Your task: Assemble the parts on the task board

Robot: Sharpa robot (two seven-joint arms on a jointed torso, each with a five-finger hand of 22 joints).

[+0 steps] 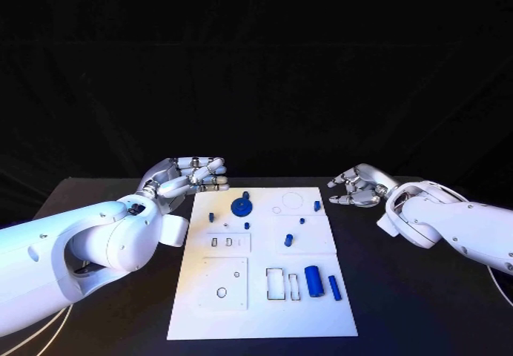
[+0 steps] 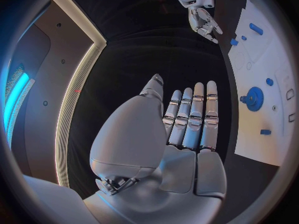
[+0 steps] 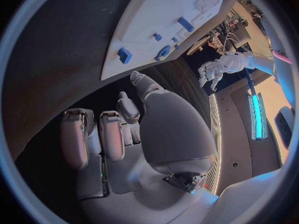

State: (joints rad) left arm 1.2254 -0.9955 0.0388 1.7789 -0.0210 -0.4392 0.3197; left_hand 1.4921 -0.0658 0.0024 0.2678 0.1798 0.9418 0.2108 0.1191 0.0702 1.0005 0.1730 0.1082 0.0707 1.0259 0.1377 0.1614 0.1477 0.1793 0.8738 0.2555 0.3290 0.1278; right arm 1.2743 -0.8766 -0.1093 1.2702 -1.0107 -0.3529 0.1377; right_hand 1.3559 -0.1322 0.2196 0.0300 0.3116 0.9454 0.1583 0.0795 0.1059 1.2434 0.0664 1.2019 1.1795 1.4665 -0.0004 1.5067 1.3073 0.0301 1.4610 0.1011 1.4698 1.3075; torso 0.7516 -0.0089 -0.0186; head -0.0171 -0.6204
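Looking down, you see the white task board (image 1: pixel 262 297) mid-table with blue parts on it: a gear (image 1: pixel 242 205) near its far end, a cylinder (image 1: pixel 313 280) nearer you. Your left hand (image 1: pixel 190 176) and right hand (image 1: pixel 358 186) flank its far corners, the left part open and the right closed, holding nothing.

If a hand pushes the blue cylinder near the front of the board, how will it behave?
The blue cylinder lies on its side on the white task board, so it would probably roll sideways when nudged. It looks like smooth, rigid plastic, likely light and perhaps slippery to grip.
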